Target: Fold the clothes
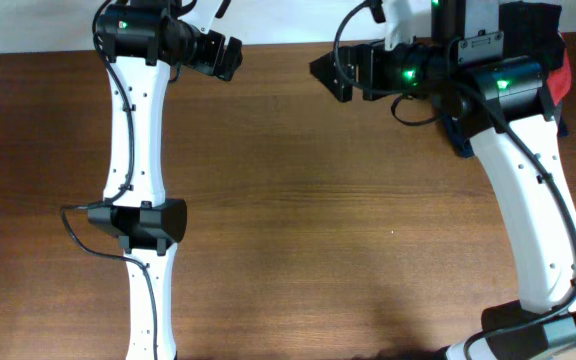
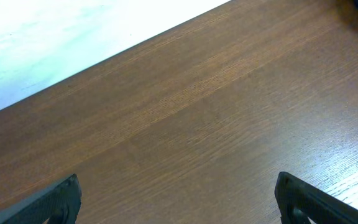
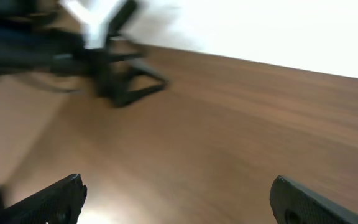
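Now left arm [image 1: 138,120] and right arm [image 1: 523,190], jaws spread, hover apart near the far table [image 1: 298,220] edge.

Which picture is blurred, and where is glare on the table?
Right wrist view: blurred, the left arm smeared, pale glare on the table at lower left. Left wrist view: sharp, glare at lower right. Overhead view: sharp, evenly lit.

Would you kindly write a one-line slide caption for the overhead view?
Left gripper and right gripper face each other, open and empty, near the far edge of the wooden table.
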### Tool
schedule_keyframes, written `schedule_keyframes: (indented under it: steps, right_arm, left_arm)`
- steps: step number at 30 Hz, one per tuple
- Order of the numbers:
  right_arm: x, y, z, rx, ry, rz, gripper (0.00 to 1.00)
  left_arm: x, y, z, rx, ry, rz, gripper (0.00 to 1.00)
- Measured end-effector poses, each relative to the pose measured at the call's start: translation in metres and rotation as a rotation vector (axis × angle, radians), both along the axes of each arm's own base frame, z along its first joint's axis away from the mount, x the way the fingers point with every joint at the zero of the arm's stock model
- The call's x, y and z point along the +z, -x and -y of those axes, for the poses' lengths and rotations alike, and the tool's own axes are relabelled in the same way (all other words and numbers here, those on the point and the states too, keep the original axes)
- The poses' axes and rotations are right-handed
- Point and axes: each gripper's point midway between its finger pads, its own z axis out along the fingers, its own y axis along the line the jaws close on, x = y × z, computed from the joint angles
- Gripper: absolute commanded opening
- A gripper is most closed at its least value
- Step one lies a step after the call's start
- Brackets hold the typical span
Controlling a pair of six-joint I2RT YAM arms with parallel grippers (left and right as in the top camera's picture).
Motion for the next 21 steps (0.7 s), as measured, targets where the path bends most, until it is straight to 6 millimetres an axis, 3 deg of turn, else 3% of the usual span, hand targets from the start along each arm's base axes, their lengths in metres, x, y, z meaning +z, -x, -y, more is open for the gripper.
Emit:
schedule_keyframes:
  steps: [5, 10, 14, 19, 21]
  right_arm:
    - [-0.011, -0.026, 0.035, -0.192, 0.147, 0.044, 0.99]
    - [0.007, -0.031, 0.062, -0.218, 0.27, 0.178, 0.99]
    - [0.039, -0.006, 0.095, -0.228, 0.344, 0.274, 0.99]
    - [0.084, 0.042, 0.148, -0.343, 0.366, 0.418, 0.99]
    - [0.092, 0.055, 0.156, -0.366, 0.366, 0.486, 0.99]
  left_arm:
    - [0.0, 0.0, 0.0, 0.0, 0.0, 0.0, 0.99]
    - [0.0, 0.0, 0.0, 0.0, 0.0, 0.001, 0.99]
    - [0.0, 0.0, 0.0, 0.0, 0.0, 0.0, 0.99]
    - [0.0, 0.0, 0.0, 0.0, 0.0, 0.0, 0.99]
    - [0.0, 0.0, 0.0, 0.0, 0.0, 0.0, 0.99]
